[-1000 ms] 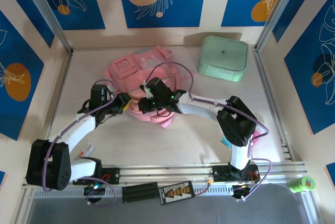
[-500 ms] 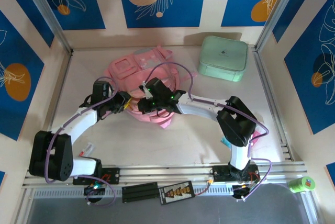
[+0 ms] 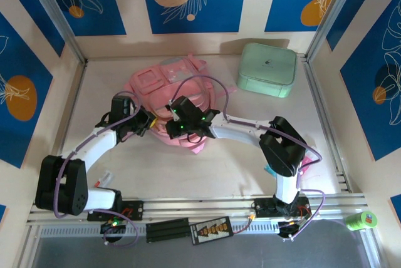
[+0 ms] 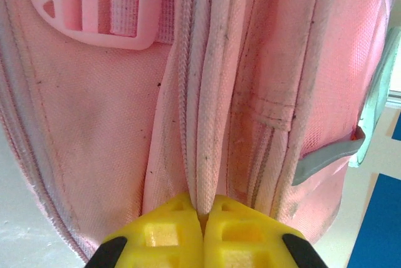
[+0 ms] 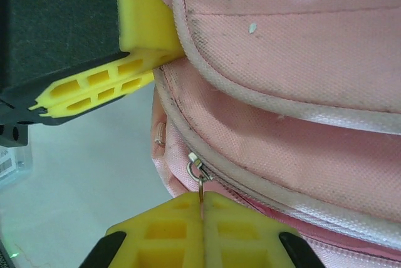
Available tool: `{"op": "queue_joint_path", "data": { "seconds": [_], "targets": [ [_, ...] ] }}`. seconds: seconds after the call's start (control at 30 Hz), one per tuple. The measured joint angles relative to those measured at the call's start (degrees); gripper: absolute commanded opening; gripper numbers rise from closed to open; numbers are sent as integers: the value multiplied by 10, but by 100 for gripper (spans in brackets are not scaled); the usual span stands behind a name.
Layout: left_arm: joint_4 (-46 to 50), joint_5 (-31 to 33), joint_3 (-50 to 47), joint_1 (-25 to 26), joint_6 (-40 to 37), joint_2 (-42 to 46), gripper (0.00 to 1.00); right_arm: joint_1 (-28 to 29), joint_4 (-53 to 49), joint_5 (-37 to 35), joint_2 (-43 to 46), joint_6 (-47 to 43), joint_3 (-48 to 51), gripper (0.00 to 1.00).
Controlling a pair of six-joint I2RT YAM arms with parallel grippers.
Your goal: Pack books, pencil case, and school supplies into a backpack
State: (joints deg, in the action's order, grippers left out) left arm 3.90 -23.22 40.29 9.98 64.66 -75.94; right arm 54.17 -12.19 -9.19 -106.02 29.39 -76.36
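Both arms angle in to the backpack (image 3: 150,83): left end effector (image 4: 203,227) clamps its seam (image 4: 200,124), right end effector (image 5: 202,224) pinches its zipper pull (image 5: 200,185).

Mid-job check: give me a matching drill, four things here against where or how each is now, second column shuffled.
1 left gripper
2 right gripper
3 mint-green box
4 green tape roll

A far right on the table
B shut on the zipper pull
C past the table's near right corner
D shut on a piped seam of the backpack

Pairs: 1-D, 2-B, 3-A, 4-C
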Motion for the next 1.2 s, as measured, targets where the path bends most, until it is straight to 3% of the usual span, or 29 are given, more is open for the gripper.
{"op": "queue_joint_path", "data": {
  "seconds": [0.13,0.47,0.9,1.2],
  "targets": [
    [0,-3,1,0,3,0,0,4,-22,-6,-12,-9,-28,26],
    [0,-4,2,-1,9,0,0,9,-51,-21,-45,-1,-60,27],
    [1,-6,6,-1,10,0,0,21,-63,-50,-45,15,-60,13],
    [2,-8,7,-1,10,0,0,25,-78,-115,-19,45,-31,1]
  ]
}}
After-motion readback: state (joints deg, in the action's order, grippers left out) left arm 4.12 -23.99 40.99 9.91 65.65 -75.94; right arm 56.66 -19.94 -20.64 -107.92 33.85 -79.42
